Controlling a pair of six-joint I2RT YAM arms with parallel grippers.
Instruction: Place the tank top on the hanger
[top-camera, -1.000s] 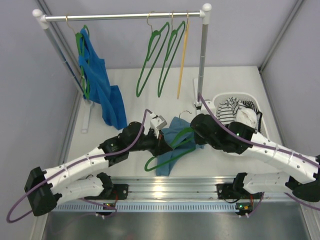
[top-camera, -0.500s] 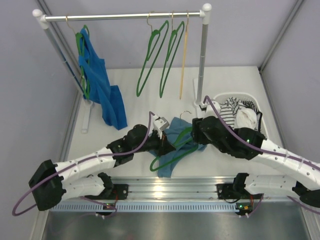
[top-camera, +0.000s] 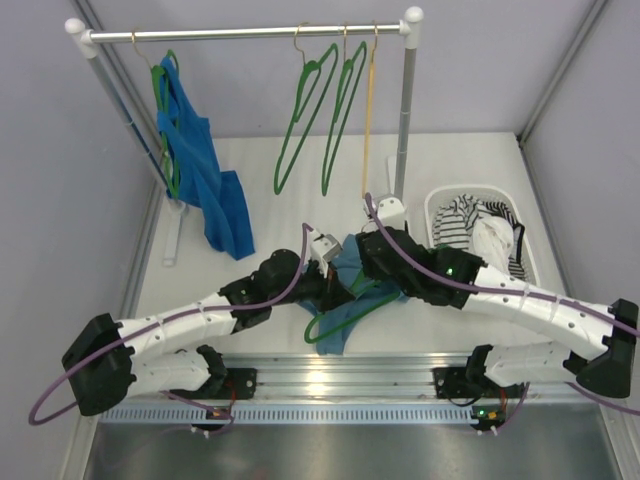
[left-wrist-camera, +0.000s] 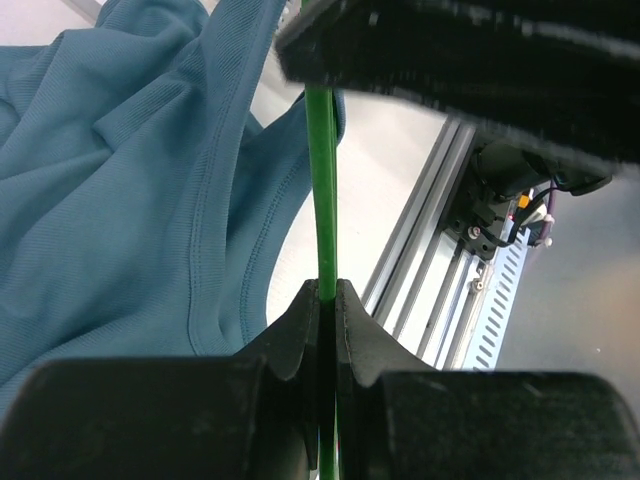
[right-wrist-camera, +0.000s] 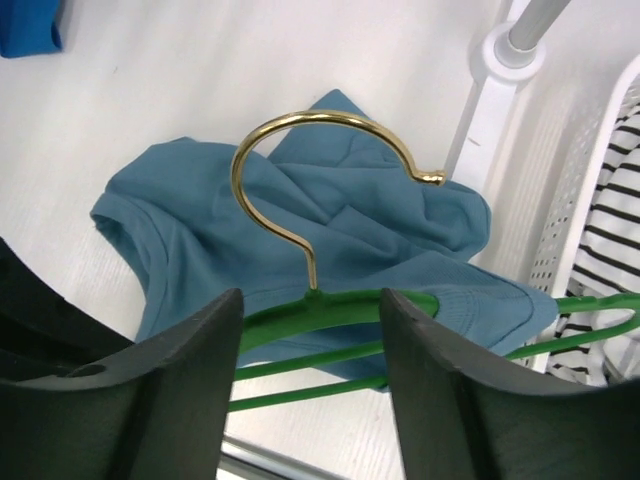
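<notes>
**A:** Where did the tank top (top-camera: 340, 328) lie?

**B:** Crumpled on the table (top-camera: 470, 165), near its front edge and between the two grippers. Its long axis ran roughly from the arms' side toward the rack (top-camera: 240, 33). I could not tell from above which end was the neck.

**A:** And the hanger (top-camera: 360, 305)?

**B:** It was held slanted above the table. Its long axis ran from near left to far right, toward the basket (top-camera: 505, 200). In the right wrist view the gold hook (right-wrist-camera: 320, 114) stood up from the green neck, over the cloth. Its open tip was turned toward the rack's post (right-wrist-camera: 500, 90).

**A:** The left gripper (top-camera: 340, 292)?

**B:** It was pressed together on one thin green bar of the hanger. The left wrist view showed the bar pinched between the fingertips (left-wrist-camera: 300, 320), with a hemmed edge of the top just beside it.

**A:** The right gripper (top-camera: 375, 275)?

**B:** Spread. Its fingers (right-wrist-camera: 170, 390) stood on either side of the hanger's neck, and the green shoulders ran behind both. I could not tell whether they touched the plastic.

**A:** What else was there?

**B:** A striped cloth (right-wrist-camera: 620, 190) lay in the basket to the right. On the rack hung two green hangers (top-camera: 300, 120), a yellow hanger (top-camera: 368, 110) and a royal-blue garment (top-camera: 200, 170), all well apart from the grippers.
</notes>
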